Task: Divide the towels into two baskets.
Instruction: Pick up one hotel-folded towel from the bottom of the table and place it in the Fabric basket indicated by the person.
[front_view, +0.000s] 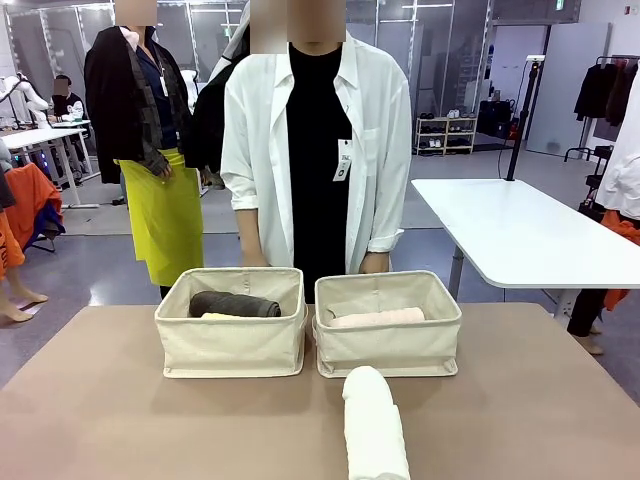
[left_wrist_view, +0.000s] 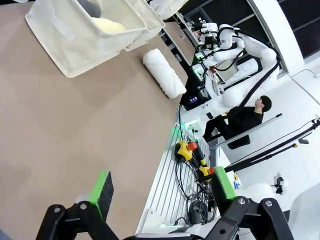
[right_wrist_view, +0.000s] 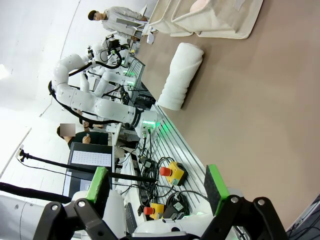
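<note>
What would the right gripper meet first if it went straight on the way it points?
The right gripper would most likely meet the grooved metal rail along the table edge; the white towel roll lies beyond. Depth is unclear.

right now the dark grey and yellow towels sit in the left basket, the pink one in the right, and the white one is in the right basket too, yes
Not quite: the white towel lies on the table in front of the right basket, not in it, as the front view shows. The rest holds.
</note>
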